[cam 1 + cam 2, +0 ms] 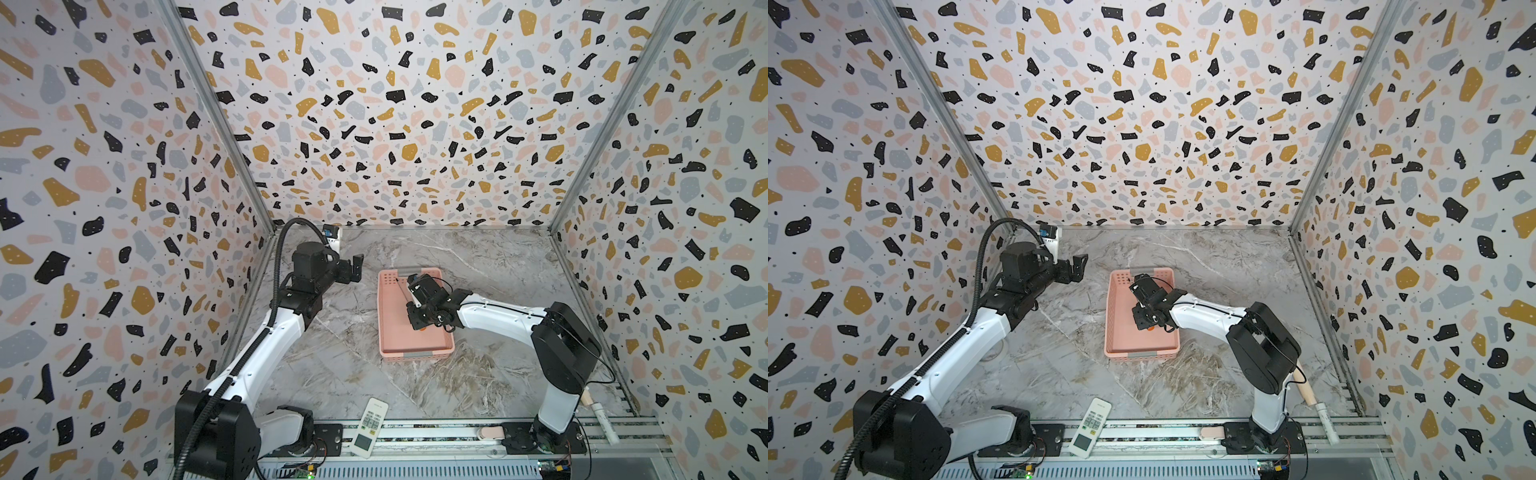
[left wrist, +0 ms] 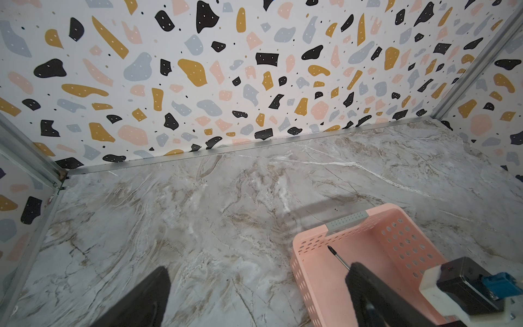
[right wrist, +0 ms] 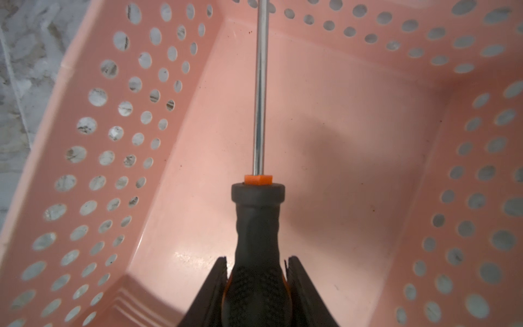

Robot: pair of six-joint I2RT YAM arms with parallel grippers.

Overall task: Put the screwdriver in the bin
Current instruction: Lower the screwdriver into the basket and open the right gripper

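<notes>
Grips the screwdriver by its black handle in the closed right gripper, over the floor of the pink bin, between its perforated walls, with the shaft aimed at a far corner. Holds the left gripper wide open and empty above the marble table, left of the bin.

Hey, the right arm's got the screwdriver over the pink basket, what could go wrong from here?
The right pincer grips only the handle of the screwdriver, so the long shaft may swing or bounce on release. Its tip sits close to the holes in the wall of the basket and could snag there, nudging the basket.
</notes>
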